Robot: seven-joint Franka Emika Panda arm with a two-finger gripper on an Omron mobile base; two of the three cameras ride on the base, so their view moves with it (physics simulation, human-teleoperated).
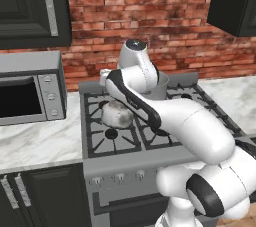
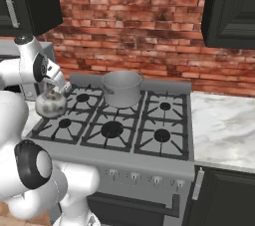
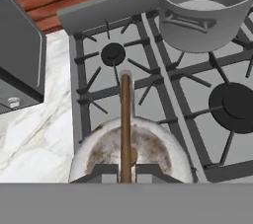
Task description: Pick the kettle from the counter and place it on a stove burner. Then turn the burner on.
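The stove (image 2: pixel 164 163) serves as landmark: a grey six-burner range flanked by the counter (image 2: pixel 224 125) of white marble. A large straight-sided pot (image 2: pixel 122 88) stands on its rear centre grate. The kettle (image 2: pixel 50 104), squat and rounded, hangs over the stove's left column, above the front-left stove burner (image 2: pixel 64 123), whether resting on the grate cannot be told. The gripper (image 3: pixel 125 171) is clamped on the kettle's thin upright handle (image 3: pixel 125 119) (the only sensible hold). Judged rigid, smooth metal and fairly light, the kettle may swing or slip about so narrow a grip.
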